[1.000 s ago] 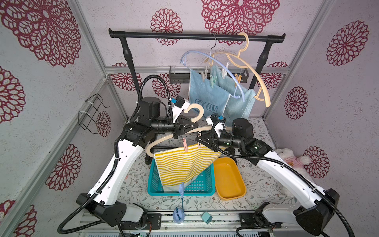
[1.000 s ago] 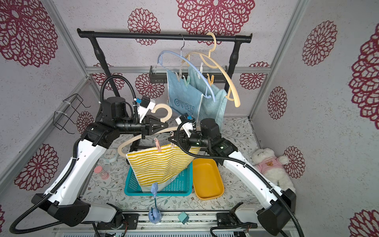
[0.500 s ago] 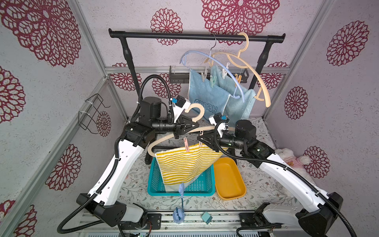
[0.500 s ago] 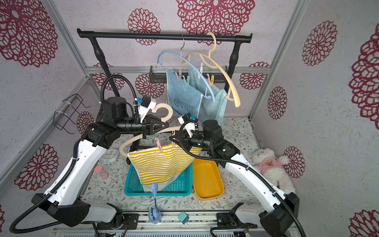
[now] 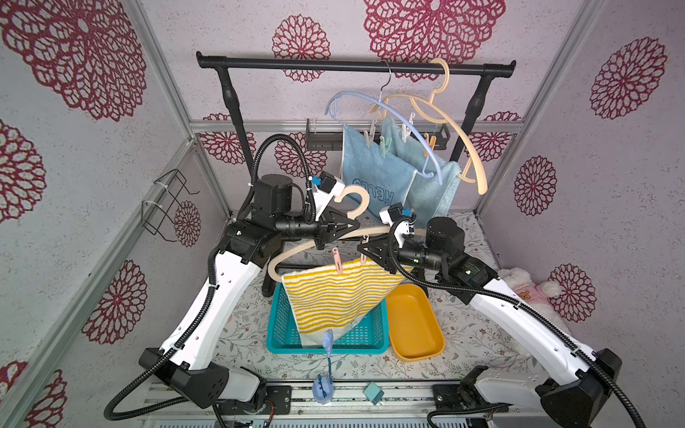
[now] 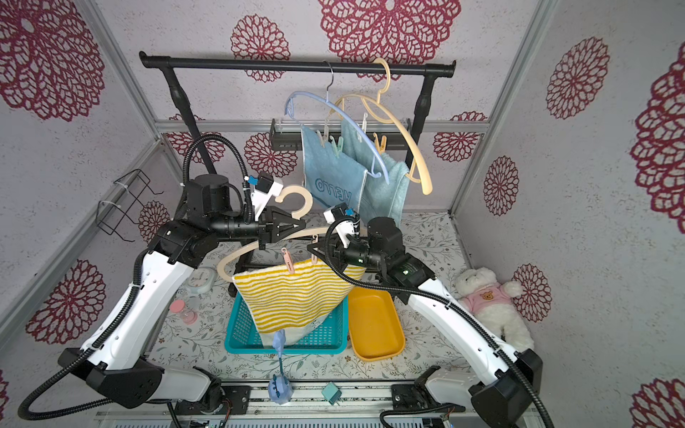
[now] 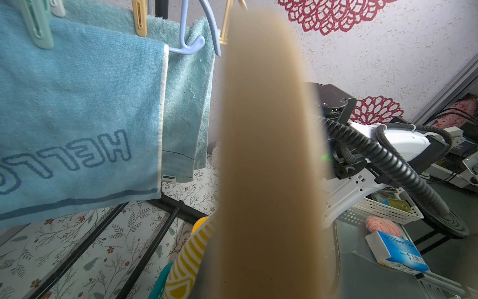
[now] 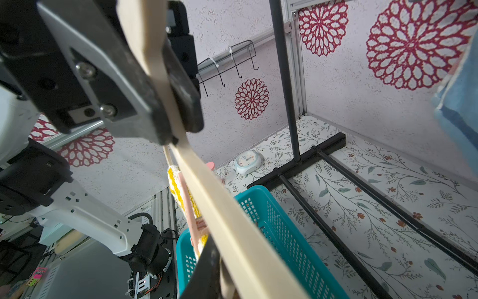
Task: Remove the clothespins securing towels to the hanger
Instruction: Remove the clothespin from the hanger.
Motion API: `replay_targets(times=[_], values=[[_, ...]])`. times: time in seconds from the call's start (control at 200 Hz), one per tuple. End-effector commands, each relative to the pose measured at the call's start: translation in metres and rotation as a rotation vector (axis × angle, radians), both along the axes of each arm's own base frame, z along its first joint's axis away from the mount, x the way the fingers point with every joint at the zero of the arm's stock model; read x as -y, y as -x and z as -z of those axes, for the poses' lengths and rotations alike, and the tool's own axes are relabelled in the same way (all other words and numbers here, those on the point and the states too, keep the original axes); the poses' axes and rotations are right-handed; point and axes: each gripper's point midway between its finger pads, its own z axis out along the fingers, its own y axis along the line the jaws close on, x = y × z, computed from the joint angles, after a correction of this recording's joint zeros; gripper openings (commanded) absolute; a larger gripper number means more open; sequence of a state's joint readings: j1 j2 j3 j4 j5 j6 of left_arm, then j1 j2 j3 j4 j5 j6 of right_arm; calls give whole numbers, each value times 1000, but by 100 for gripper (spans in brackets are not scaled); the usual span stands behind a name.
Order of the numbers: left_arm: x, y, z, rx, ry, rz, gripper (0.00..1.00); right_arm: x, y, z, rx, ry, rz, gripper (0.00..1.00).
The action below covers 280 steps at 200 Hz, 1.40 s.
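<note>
We see a teal plastic mesh basket standing on the floral-patterned bench, and we place everything else from it.

Directly above the basket, a cream plastic coat hanger is held tilted in the air. The left pincer is clamped tight on the hanger's neck, just under its hook. In the right wrist view its black fingers press against both faces of the cream bar.

A yellow-and-white striped towel hangs from this hanger and droops over the basket. Two pegs sit on its upper edge. One is a pink plastic clothespin and, beside it, there is a pale beige plastic clothespin. The right pincer is closed on the upper end of the pale beige plastic clothespin, its jaws only narrowly apart.

Behind the basket and higher up, a black metal rail carries a light blue hanger and a yellow-beige hanger. Under them hang a light blue towel lettered HELLO and a plain light blue terry towel, touching side by side. Four more pegs sit along their upper edges:
- a second beige clothespin
- a mint green clothespin
- a white clothespin
- an orange-yellow clothespin

Just beside the basket, on the right arm's side, lies a yellow oval plastic tray.
</note>
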State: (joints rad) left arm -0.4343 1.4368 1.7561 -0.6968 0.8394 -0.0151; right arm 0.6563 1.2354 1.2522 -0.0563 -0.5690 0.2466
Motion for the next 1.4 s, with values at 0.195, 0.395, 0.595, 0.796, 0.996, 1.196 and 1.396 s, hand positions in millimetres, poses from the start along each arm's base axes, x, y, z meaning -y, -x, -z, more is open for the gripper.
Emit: replay_targets(times=[0.195, 0.395, 0.595, 0.796, 0.996, 1.196, 1.396], values=[[-12, -2, 77, -254, -187, -59, 0, 44, 17, -126, 366, -257, 126, 0], [-12, -4, 80, -260, -193, -70, 0, 50, 18, -130, 382, -262, 148, 0], [-12, -5, 80, -260, -191, -74, 0, 54, 21, -135, 386, -280, 156, 0], [-13, -6, 80, -257, -195, -84, 0, 57, 20, -138, 398, -287, 169, 0], [-13, -8, 84, -266, -205, -89, 0, 61, 23, -143, 404, -300, 177, 0], [-15, -17, 87, -265, -211, -131, 0, 66, 27, -149, 416, -319, 182, 0], [-18, -33, 72, -264, -158, -210, 0, 63, 29, -146, 406, -316, 161, 0]])
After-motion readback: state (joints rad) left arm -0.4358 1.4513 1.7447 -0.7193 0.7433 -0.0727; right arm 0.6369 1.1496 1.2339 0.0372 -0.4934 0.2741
